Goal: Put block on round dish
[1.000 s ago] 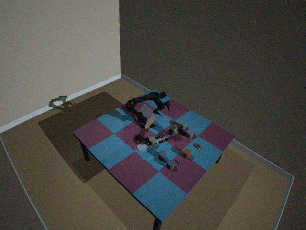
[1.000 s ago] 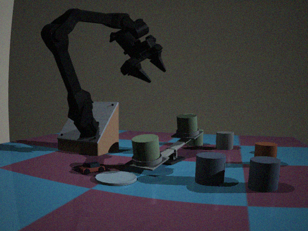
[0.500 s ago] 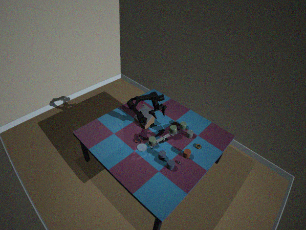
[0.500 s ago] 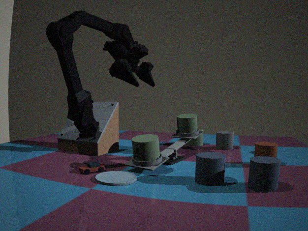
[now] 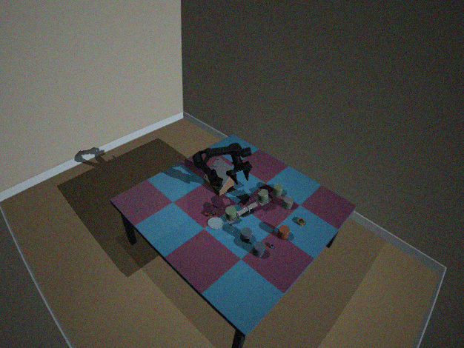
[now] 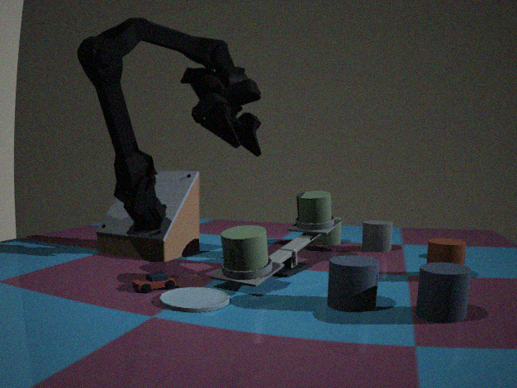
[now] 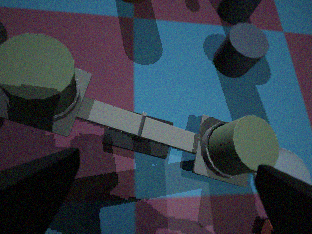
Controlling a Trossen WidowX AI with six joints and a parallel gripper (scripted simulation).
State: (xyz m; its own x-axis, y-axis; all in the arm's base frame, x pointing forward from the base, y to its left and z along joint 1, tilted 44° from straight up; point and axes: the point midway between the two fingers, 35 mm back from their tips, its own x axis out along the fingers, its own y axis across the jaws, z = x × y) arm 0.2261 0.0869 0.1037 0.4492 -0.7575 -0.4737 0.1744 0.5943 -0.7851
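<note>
Top: high, far, angled down; exterior: near table height; wrist: downward, close (all share balance (image 5: pixel 249 208) (image 6: pixel 291 249) (image 7: pixel 167 134)).

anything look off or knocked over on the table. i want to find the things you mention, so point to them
Nothing is tipped or spilled. The balance (image 5: pixel 249 208) (image 6: pixel 287 251) (image 7: pixel 167 134) does slope, its end by the round dish (image 5: pixel 215 223) (image 6: pixel 194 299) (image 7: pixel 292 166) sitting lower, but both its cups stand upright; the hidden block's weight likely explains that.

block: not seen in any view, but the balance's lower end showed that the cup by the round dish hid it. wrist view, left edge: the cup (image 7: pixel 35 65) there was cut off. lower right: round dish (image 7: pixel 295 166) partly hidden behind the other cup (image 7: pixel 256 144). exterior view, right of centre: third green cylinder (image 6: pixel 333 234) half hidden.
</note>
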